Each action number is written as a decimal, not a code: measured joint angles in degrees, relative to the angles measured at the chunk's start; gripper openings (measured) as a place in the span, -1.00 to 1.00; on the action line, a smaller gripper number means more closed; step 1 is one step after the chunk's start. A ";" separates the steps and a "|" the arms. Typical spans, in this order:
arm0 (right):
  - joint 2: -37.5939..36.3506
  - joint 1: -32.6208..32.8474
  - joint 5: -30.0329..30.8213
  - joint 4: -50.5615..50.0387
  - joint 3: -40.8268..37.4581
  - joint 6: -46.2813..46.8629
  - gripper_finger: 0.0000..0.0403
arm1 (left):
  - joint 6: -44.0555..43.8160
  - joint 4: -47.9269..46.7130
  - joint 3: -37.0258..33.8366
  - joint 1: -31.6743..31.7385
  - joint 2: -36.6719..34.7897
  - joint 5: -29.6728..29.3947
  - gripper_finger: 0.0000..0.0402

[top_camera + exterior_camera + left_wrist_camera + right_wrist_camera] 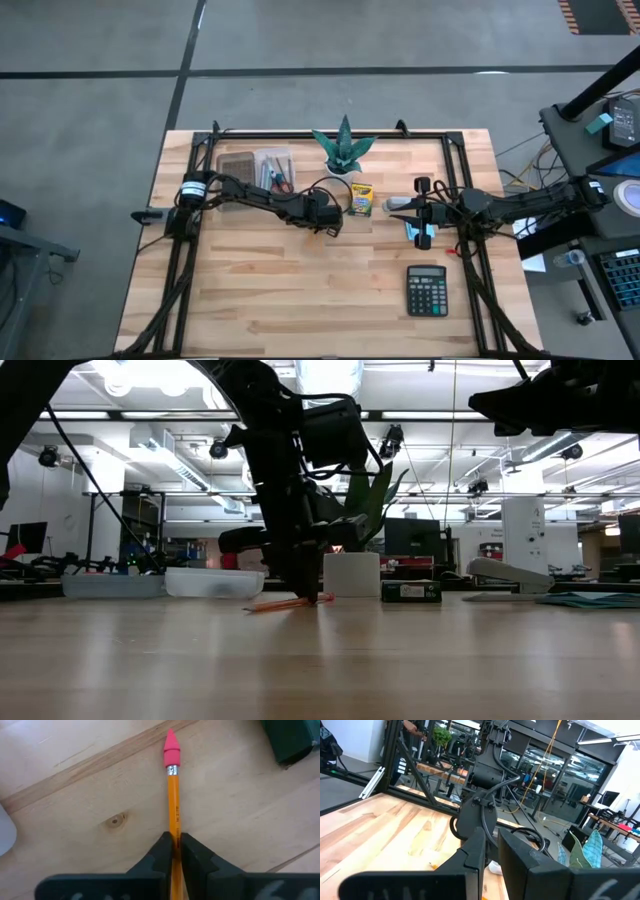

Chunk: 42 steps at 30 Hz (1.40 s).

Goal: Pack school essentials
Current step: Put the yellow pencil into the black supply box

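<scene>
Pale wood table, lab behind; left end effector pinches orange pencil

You are looking at a light wooden table. Lying on it: a calculator near the right front, a crayon box mid-table, a potted plant behind it, clear trays back left, an orange pencil.

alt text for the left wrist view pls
The left hand is closed on a yellow-orange pencil lying on the light wooden table, its pink eraser cap pointing away from the camera. A dark green box corner shows at one edge.
</scene>
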 joint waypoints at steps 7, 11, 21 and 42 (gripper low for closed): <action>0.01 0.00 0.00 -0.02 0.00 -0.02 -0.79 | 0.31 -0.54 0.07 -0.60 -1.70 0.26 -0.98; 0.01 0.00 0.01 -0.02 0.00 -0.02 -0.79 | 1.70 -1.19 -0.06 -0.97 -3.87 0.63 -0.99; 0.03 0.00 0.12 -0.26 0.00 -0.17 -0.79 | 1.64 -11.13 -0.04 -0.93 -11.07 -4.41 -0.99; 0.01 0.00 1.48 -0.42 0.04 -0.59 -0.79 | -0.96 -28.32 -5.58 16.05 -19.50 -10.31 -0.99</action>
